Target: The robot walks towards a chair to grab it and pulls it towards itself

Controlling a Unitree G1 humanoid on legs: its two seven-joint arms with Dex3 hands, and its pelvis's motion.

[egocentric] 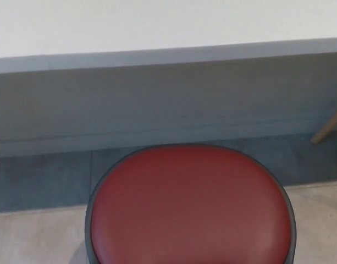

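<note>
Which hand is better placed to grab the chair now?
Right, but only slightly. Neither hand is in view, so this rests on the chair alone: its seat lies a little right of the picture's middle, nearer the right arm's side.

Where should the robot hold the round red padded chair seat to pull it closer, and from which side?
Probably the dark grey rim, coming from left and right: the red padded seat is smooth and rounded, and no backrest or handle shows.
</note>
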